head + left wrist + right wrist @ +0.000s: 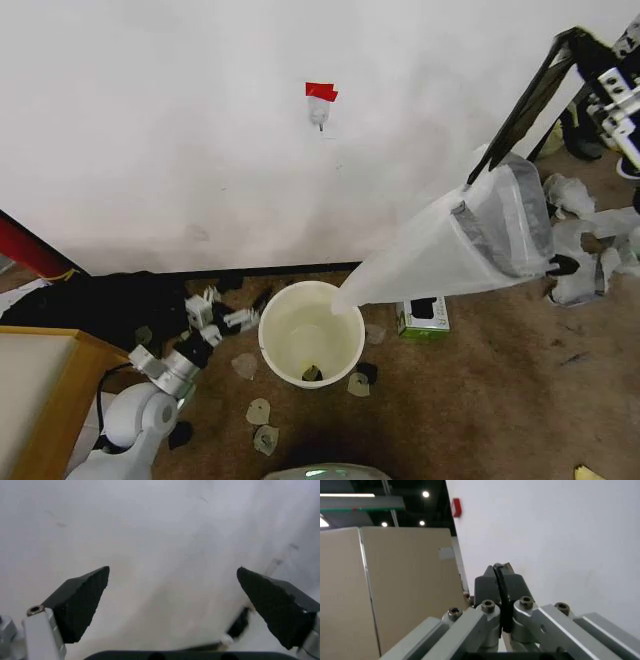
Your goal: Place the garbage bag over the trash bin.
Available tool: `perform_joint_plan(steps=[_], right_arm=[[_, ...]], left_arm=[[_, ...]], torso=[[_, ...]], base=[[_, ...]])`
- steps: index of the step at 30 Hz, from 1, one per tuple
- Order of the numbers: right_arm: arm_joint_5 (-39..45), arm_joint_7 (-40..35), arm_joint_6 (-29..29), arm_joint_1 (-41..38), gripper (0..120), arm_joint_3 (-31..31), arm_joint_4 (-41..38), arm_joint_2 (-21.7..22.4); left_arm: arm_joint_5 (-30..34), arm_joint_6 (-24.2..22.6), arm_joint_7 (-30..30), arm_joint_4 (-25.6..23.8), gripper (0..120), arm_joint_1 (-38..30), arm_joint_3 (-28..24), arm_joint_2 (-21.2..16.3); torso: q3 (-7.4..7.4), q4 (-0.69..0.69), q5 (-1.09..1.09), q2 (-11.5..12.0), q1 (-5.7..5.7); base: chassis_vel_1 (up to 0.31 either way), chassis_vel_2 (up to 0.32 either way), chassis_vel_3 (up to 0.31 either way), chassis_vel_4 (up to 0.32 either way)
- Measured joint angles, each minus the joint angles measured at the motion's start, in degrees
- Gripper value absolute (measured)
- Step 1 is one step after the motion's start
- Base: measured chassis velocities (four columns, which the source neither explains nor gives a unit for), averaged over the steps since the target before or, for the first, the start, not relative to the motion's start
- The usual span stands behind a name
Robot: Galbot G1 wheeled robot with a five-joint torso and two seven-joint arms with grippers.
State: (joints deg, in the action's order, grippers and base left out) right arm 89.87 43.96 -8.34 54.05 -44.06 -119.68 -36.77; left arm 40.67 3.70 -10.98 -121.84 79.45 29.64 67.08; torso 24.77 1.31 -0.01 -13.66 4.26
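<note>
Right gripper (478, 168) raised high at upper right, fingers clamped on top edge of garbage bag (455, 250). Bag hangs slanted, lower tip touching rim of trash bin (311, 335) on floor below. Left gripper (222, 318) low, just left of bin, fingers (80, 607) spread apart, holding nothing.

Right gripper (480, 165) raised high, jaws closed together. Left gripper (228, 305) low at the robot's left, jaws spread wide.

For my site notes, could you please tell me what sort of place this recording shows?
Probably an indoor workshop or test hall: a plain white wall above a worn brown floor, scraps scattered around the round cream-white plastic trash bin, and bright ceiling spotlights beside a tall beige panel.
</note>
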Motion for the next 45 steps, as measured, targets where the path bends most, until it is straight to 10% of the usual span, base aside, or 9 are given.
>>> perform_joint_plan(steps=[11, 19, 45], right_arm=[[-2.2, -1.5, 0.1, 1.7, 0, 1.7, -1.3, -0.3], [-3.0, -3.1, 0.3, 4.1, 0, 2.5, -3.6, 0.0], [-11.8, -4.6, 1.1, -15.7, 0, 32.7, 8.6, -9.5]], left_arm=[[-3.9, -12.8, 19.9, -20.0, 100, 4.7, -8.9, -1.8], [-3.6, -23.0, 29.8, -22.2, 100, 5.2, -12.7, -2.6], [-1.9, -19.6, 19.4, -21.5, 100, 4.7, -20.6, -1.9]], torso=[[0.0, 0.01, 0.0, 0.0, 0.0], [0.0, 0.02, -0.02, 0.0, 0.0], [0.0, 0.03, -0.03, 0.0, 0.01]], base=[[0.0, 0.0, 0.0, 0.0], [0.0, 0.0, 0.0, 0.0], [0.0, 0.0, 0.0, 0.0]])
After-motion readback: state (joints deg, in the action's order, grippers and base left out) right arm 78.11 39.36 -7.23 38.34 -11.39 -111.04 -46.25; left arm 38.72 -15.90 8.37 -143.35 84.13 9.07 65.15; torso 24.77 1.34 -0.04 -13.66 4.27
